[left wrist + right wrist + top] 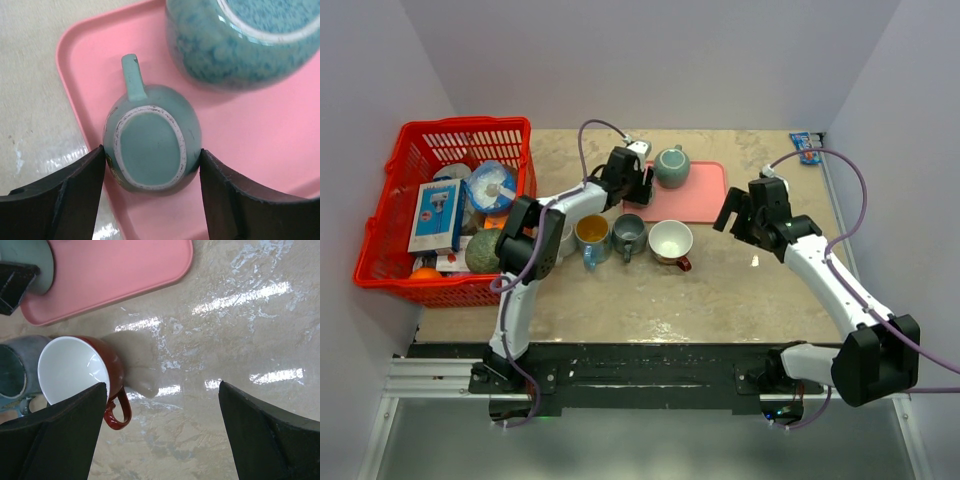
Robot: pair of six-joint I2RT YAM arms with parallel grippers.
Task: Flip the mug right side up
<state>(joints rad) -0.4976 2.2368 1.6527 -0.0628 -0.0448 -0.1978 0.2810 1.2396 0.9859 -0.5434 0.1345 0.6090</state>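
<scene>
A small teal mug [150, 145] stands upside down on the pink tray [260, 130], base towards the camera and handle pointing away from it. My left gripper [151, 165] straddles it with one finger pressed against each side of the mug. In the top view the left gripper [642, 185] sits over the tray's left end [705, 195] and hides the mug. My right gripper [738, 215] is open and empty above the table, right of the tray; the right wrist view shows its gap [162, 410] over bare table.
A round teal pot [671, 166] stands on the tray just behind the mug. A yellow-lined mug [592, 233], a grey mug [629, 232] and a red mug [671, 241] stand upright in front of the tray. A red basket [380, 262] of items is at the left.
</scene>
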